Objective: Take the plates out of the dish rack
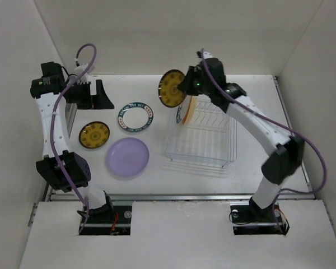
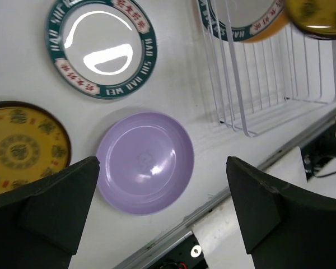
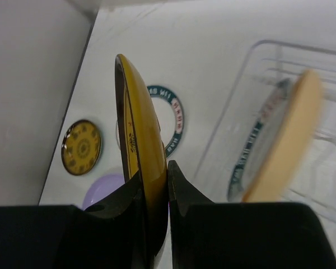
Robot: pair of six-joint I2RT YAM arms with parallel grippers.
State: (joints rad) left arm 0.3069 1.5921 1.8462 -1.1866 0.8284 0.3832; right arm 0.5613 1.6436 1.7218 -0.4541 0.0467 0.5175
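Observation:
My right gripper [image 1: 186, 84] is shut on a mustard plate with a dark rim [image 1: 172, 88] and holds it on edge in the air, left of and above the wire dish rack [image 1: 204, 143]; in the right wrist view [image 3: 139, 140] the plate sits clamped between the fingers. A pale yellow plate [image 1: 188, 110] and a teal-rimmed one [image 3: 256, 157] still stand in the rack's slots. On the table lie a lavender plate [image 1: 127, 157], a teal patterned plate [image 1: 135, 117] and a second mustard plate [image 1: 94, 135]. My left gripper [image 1: 92, 94] is open and empty, raised at the far left.
The white enclosure walls stand close on the left, back and right. The table's metal front rail [image 1: 179, 196] runs below the lavender plate and the rack. The left wrist view shows the lavender plate [image 2: 144, 162] between the open fingers, far below.

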